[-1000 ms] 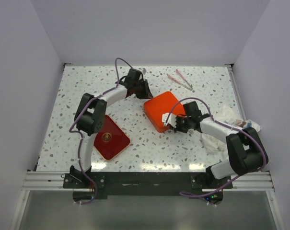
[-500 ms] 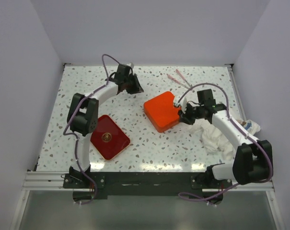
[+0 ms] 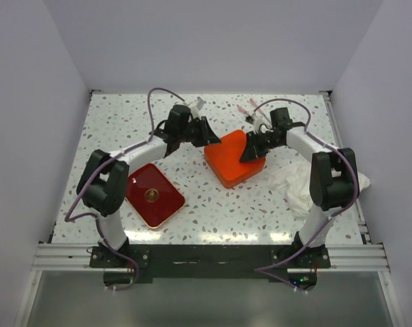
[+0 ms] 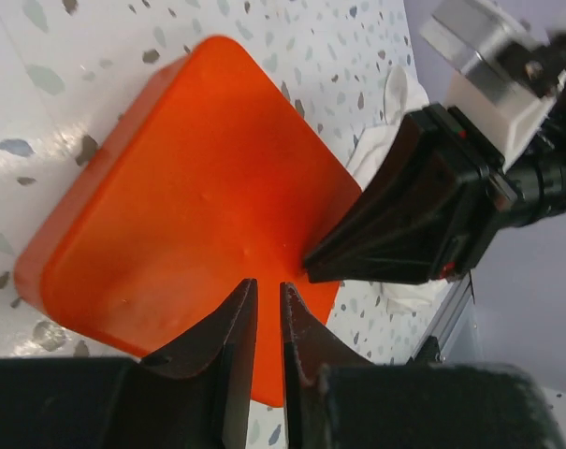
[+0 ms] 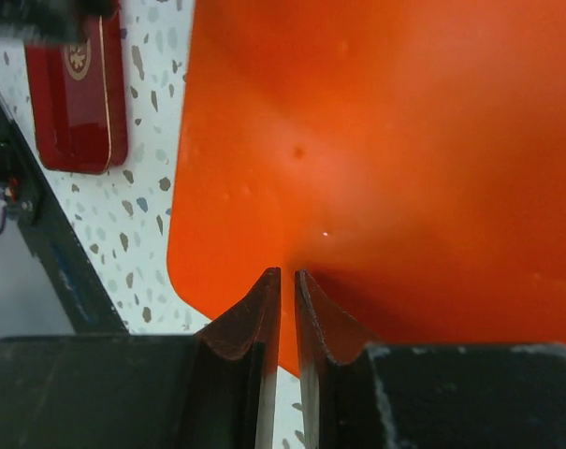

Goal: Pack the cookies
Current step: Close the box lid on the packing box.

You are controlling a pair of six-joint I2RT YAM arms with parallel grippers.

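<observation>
Reading big to small: speckled tabletop (image 3: 124,122) carries a closed orange box (image 3: 227,170) at centre, a flat red tin (image 3: 153,194) near-left and well apart from it, and a crumpled white cloth (image 3: 294,187) just right of the box. Both arms reach in over the box's far half. The left claw (image 3: 216,139) comes from the far-left corner and the right claw (image 3: 246,154) from the far-right edge, tips pointing at each other and near, low over the lid. Each claw has its fingers together with only a sliver of gap, nothing held. No cookies visible in any view; can't tell whether they're inside the box. The box is squarish, so there's no long axis to align to, and it sits directly under both claws, neither arm nearer. Versus a second ago, the box hasn't shifted. The right claw has swung from the box's near-right side to the far-right edge, and the left claw, which had drawn off to the far left, is back at the corner.
</observation>
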